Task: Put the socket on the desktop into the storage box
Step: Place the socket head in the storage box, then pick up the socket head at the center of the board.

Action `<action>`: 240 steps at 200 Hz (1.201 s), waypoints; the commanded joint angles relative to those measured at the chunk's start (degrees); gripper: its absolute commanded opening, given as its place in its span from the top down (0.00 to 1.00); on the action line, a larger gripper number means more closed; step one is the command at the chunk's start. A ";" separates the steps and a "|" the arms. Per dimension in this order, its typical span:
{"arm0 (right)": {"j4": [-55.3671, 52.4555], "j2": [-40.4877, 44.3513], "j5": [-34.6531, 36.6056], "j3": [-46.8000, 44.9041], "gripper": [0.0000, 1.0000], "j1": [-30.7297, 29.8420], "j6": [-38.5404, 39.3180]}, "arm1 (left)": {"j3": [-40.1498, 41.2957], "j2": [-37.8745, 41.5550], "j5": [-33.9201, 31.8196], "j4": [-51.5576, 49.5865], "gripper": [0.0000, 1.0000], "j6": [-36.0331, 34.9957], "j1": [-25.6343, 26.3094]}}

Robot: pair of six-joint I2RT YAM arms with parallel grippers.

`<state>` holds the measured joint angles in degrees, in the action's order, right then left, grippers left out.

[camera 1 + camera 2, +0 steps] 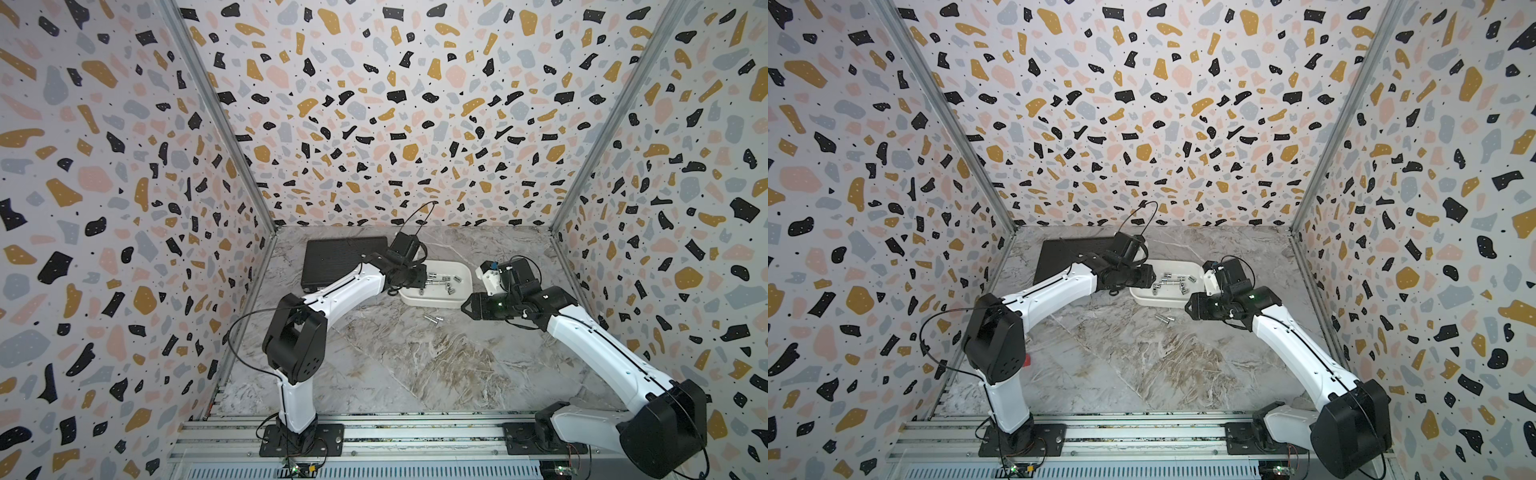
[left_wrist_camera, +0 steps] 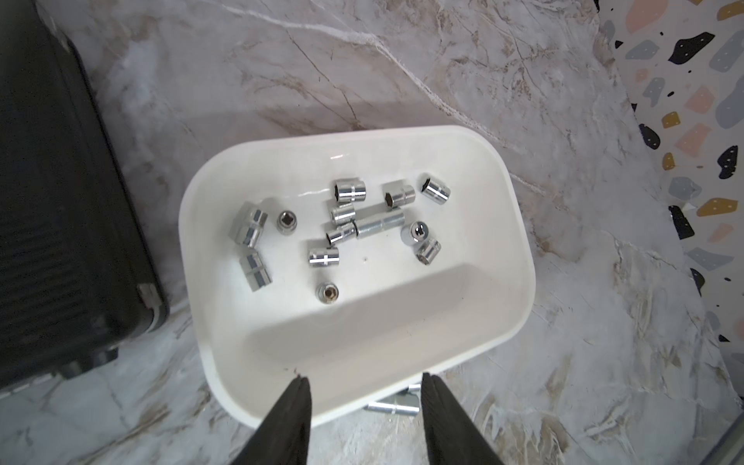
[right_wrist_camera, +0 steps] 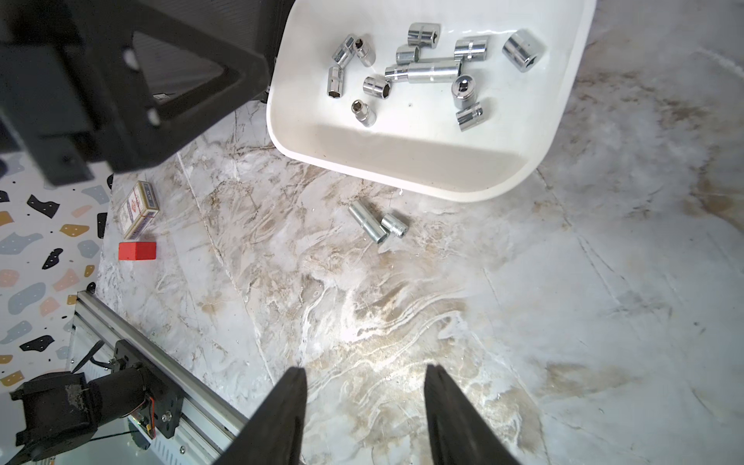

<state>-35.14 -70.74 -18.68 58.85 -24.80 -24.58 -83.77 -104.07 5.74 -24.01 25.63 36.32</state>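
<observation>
sockets (image 3: 368,224) lie touching beside storage box (image 3: 422,161); left claw (image 2: 363,378) and right claw (image 3: 364,368) spread, empty; pinching one likely rolls the other.

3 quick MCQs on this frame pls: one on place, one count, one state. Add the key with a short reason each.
1. Where are the loose sockets?
A) on the desktop, just outside the storage box
B) inside the box
C) lifted off the desktop

2. How many sockets lie outside the box?
A) none
B) two
C) five

3. The left gripper is:
A) shut on a socket
B) open and empty
C) shut and empty

Key:
1 A, the right wrist view shows them on the marble beside the box's outer wall.
2 B, one long and one short socket lie side by side there; all the others are in the box.
3 B, the left wrist view shows its jaws apart with nothing between them.
</observation>
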 commanded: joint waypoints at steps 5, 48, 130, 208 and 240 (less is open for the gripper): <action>-1.48 0.70 -0.63 0.18 0.47 0.21 1.89 | 7.74 6.45 1.77 3.82 0.50 2.26 -0.28; -1.46 -1.72 -1.61 1.47 0.47 0.12 3.00 | 17.18 15.82 3.39 4.42 0.48 3.03 -0.62; 0.46 -8.42 -0.82 3.52 0.47 -2.65 3.43 | 29.88 28.20 11.60 4.25 0.47 5.26 -4.21; 2.26 -16.96 1.78 7.70 0.48 -6.51 5.29 | 39.14 36.25 15.60 6.31 0.46 8.11 -7.67; 2.12 -20.55 2.43 9.98 0.49 -7.55 6.25 | 41.04 38.67 16.68 6.73 0.45 8.61 -8.78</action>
<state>-32.84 -90.11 -17.69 65.76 -31.59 -19.99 -44.05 -67.57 20.62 -20.05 33.34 28.42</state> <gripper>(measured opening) 0.511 0.546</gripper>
